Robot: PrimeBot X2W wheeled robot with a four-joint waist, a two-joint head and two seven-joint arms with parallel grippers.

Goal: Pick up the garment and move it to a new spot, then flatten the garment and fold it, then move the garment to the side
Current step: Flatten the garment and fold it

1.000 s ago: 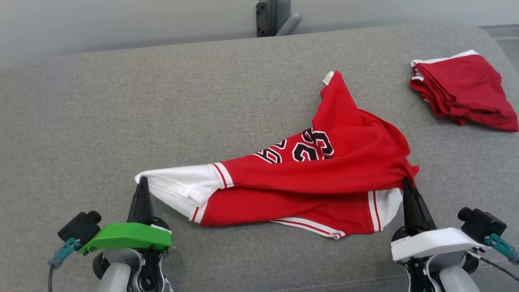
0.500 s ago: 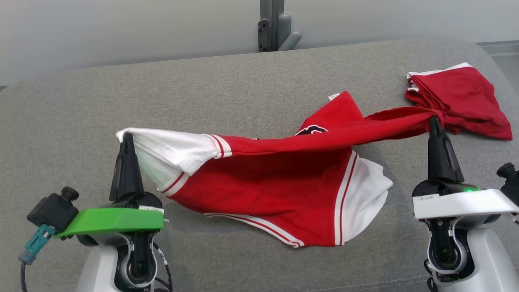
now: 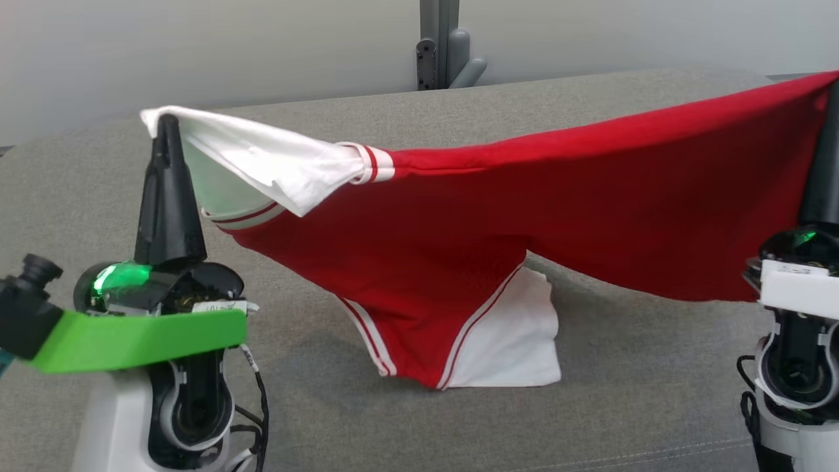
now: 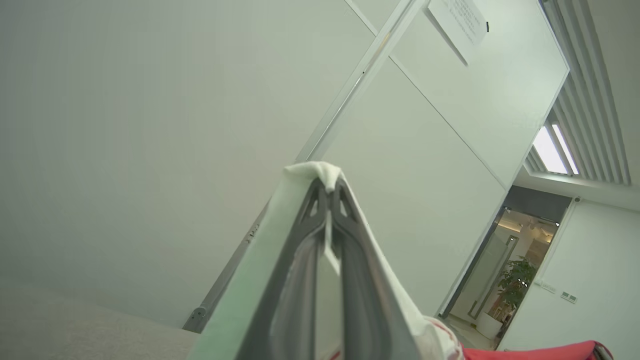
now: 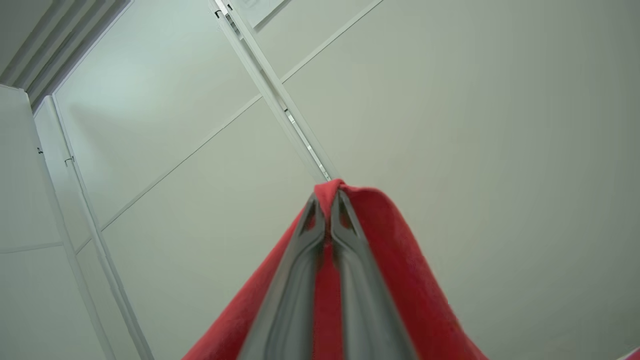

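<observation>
The garment point(image 3: 524, 210) is a red jersey with white sleeves and striped trim, hanging stretched between my two grippers above the grey sofa point(image 3: 328, 406). My left gripper point(image 3: 167, 121) is shut on the white sleeve end at the upper left; the left wrist view has white cloth point(image 4: 320, 172) pinched at the fingertips. At the right edge my right gripper point(image 3: 834, 92) is shut on the red end, and red fabric point(image 5: 380, 240) drapes over its fingers in the right wrist view. The lowest white sleeve point(image 3: 511, 347) touches the cushion.
A grey metal post point(image 3: 446, 46) stands behind the sofa against a pale wall. The wrist views look up at white wall panels and a doorway point(image 4: 520, 260).
Both grippers have risen, lifting the garment off the sofa until it hangs taut. The head camera has shifted, and the folded red pile at the right is hidden behind the garment.
</observation>
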